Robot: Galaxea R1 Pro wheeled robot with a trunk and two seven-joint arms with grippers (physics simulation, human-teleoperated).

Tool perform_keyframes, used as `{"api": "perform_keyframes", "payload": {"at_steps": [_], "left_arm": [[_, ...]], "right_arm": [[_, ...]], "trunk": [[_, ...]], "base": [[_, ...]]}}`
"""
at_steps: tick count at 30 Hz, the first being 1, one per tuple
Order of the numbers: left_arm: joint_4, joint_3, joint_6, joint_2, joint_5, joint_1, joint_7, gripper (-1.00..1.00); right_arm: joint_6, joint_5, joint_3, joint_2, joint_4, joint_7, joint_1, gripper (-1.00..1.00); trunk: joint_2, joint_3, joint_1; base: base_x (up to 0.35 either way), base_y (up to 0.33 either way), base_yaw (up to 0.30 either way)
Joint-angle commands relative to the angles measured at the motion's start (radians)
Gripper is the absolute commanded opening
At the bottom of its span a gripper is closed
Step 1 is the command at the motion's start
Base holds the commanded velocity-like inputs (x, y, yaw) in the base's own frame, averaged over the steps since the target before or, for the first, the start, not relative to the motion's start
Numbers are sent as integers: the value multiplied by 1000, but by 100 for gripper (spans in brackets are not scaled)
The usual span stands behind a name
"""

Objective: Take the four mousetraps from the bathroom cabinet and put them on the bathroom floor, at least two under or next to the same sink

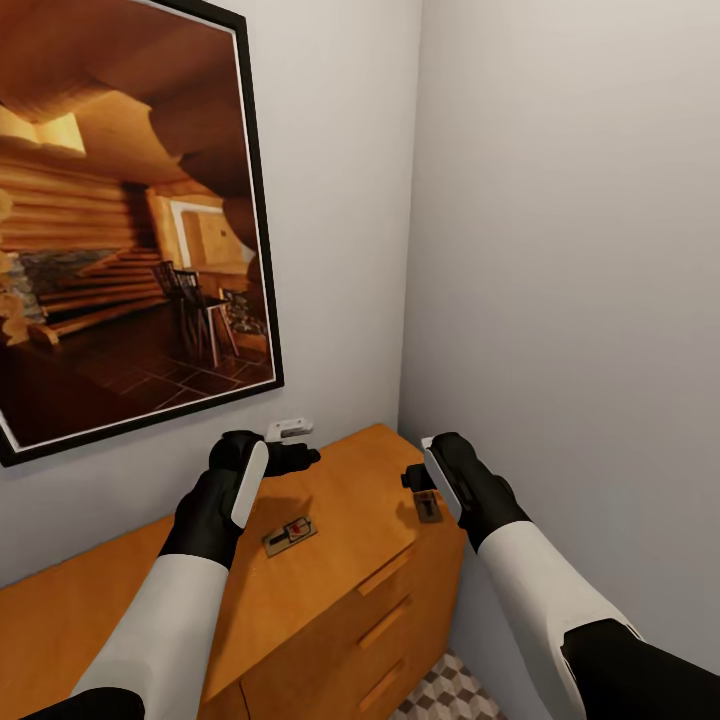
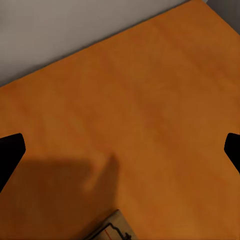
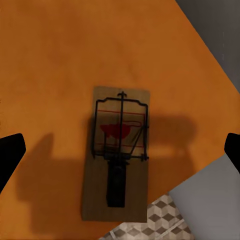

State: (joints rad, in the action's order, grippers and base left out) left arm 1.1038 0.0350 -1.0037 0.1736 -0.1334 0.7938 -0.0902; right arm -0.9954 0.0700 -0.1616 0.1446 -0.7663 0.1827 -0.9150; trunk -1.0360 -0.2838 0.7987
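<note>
From the head camera, a low orange-brown wooden cabinet (image 1: pixel 330 560) with a smooth flat top and plain drawer fronts stands in a corner of pale grey walls, under a black-framed picture of a log-cabin interior (image 1: pixel 125 220). Two small flat brown mousetraps lie on its top: one mousetrap (image 1: pixel 290 535) just beside the left arm, and a second mousetrap (image 1: pixel 428 506) near the top's right edge, directly below the right gripper (image 1: pixel 412 478). The left gripper (image 1: pixel 290 445) hovers over the top near the back wall, with a small white part near its tip. A patch of cube-patterned bathroom floor tile (image 1: pixel 450 695) shows at the cabinet's foot. In the left wrist camera, both dark fingertips (image 2: pixel 10 155) sit at the frame's far edges, jaws spread wide over bare orange wood, with a corner of the first mousetrap (image 2: pixel 112 230) at the frame's edge. In the right wrist camera, the fingertips (image 3: pixel 10 155) stand equally wide apart, holding nothing, with the second mousetrap (image 3: pixel 118 152) centred between them, its black wire bar and red mark plain, lying close to the cabinet's edge above the tiles (image 3: pixel 150 225).
</note>
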Motion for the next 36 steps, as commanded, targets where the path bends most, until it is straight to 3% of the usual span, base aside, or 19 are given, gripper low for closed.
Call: {"api": "perform_keyframes", "payload": {"at_steps": [1, 13, 32, 36], "left_arm": [[1, 2, -4, 1, -11, 1, -9, 100], [1, 2, -4, 1, -11, 1, -9, 100], [1, 2, -4, 1, -11, 1, -9, 100], [1, 2, -4, 1, -11, 1, -9, 100]], "right_arm": [[-4, 8, -2, 0, -1, 8, -1, 100], [-3, 10, -1, 1, 1, 6, -1, 100], [-3, 11, -1, 4, 2, 7, -1, 100], [-3, 11, -1, 4, 2, 7, -1, 100]], "trunk": [[-1, -1, 0], [-1, -1, 0], [-134, -61, 73], [-134, -61, 73]], "base": [[0, 0, 0], [0, 0, 0], [0, 0, 0], [0, 0, 0]]}}
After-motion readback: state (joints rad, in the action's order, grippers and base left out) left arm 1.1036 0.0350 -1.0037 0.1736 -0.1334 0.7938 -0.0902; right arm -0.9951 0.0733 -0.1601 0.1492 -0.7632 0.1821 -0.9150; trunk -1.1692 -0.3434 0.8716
